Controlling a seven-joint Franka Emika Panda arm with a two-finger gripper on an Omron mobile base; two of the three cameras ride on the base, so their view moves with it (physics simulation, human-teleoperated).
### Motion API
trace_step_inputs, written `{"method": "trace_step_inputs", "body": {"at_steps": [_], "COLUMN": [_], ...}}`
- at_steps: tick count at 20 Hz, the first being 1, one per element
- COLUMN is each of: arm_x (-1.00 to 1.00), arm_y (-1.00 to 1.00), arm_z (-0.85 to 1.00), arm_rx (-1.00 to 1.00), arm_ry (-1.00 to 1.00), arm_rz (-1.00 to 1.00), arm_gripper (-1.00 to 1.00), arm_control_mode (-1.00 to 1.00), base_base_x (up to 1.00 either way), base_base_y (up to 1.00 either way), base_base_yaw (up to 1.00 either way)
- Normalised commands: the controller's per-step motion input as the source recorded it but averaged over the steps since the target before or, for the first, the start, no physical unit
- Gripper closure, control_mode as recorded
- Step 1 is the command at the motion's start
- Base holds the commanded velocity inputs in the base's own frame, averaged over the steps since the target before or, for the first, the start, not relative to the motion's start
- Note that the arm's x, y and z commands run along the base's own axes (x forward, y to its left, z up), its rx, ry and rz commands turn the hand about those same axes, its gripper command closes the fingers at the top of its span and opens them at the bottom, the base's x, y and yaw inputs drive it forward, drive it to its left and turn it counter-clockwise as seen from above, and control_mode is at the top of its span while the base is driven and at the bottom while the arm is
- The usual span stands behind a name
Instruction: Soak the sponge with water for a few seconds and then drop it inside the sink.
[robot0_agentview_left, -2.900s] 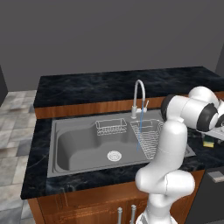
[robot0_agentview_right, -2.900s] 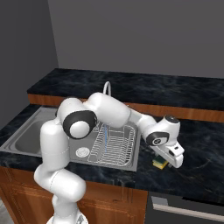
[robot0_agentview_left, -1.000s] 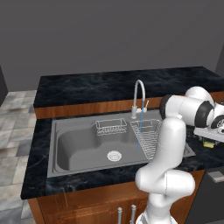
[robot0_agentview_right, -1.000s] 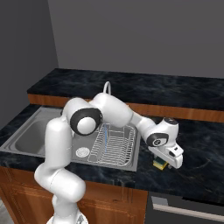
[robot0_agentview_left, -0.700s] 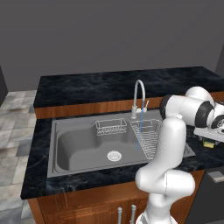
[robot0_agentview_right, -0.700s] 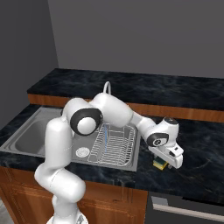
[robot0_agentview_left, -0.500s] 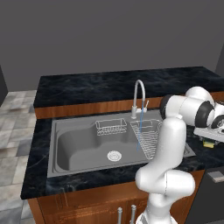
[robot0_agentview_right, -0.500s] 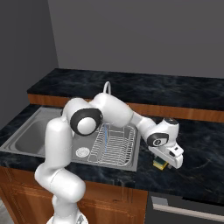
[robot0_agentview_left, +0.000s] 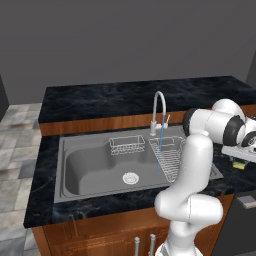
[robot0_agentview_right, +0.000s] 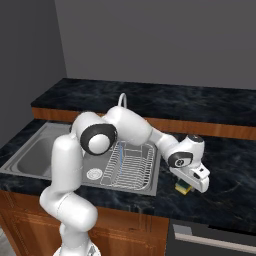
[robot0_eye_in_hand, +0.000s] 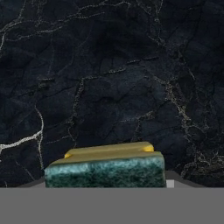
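Observation:
The sponge (robot0_eye_in_hand: 105, 168), yellow with a dark green top, lies on the black counter to the right of the sink (robot0_agentview_left: 75, 187). My gripper (robot0_agentview_right: 184, 186) is down over the sponge (robot0_agentview_right: 181, 190) and shut on it, with the block filling the space between the fingers in the hand view. From the left base view the sponge (robot0_agentview_left: 239, 164) peeks out under the hand at the far right. A thin blue stream of water (robot0_agentview_left: 160, 150) runs from the faucet (robot0_agentview_left: 157, 107) down onto the right part of the sink (robot0_agentview_right: 30, 155).
A wire dish rack (robot0_agentview_left: 172, 155) sits in the sink's right part, under the water (robot0_agentview_right: 120, 152). A small wire basket (robot0_agentview_left: 126, 145) hangs at the basin's back wall. Black marble counter (robot0_eye_in_hand: 109, 74) surrounds the sponge. A raised counter ledge runs behind the faucet.
The arm has come down a little lower over the sponge. Between the earlier frames and now I see no move of the sponge.

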Motion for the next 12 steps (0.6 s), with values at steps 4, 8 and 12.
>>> {"method": "trace_step_inputs", "body": {"at_steps": [4, 8, 12], "arm_x": [0.0, 0.19, 0.27], "arm_y": [0.0, 0.02, 0.18], "arm_z": [0.0, 0.17, 0.38], "arm_rx": [0.0, 0.0, 0.0], "arm_ry": [0.0, 0.0, 0.0], "arm_rz": [0.0, 0.0, 0.0], "arm_gripper": [1.0, 1.0, 1.0], "arm_control_mode": [-1.0, -1.0, -1.0], "base_base_x": [0.0, 0.0, 0.0], "base_base_y": [0.0, 0.0, 0.0], "base_base_yaw": [0.0, 0.0, 0.0]}}
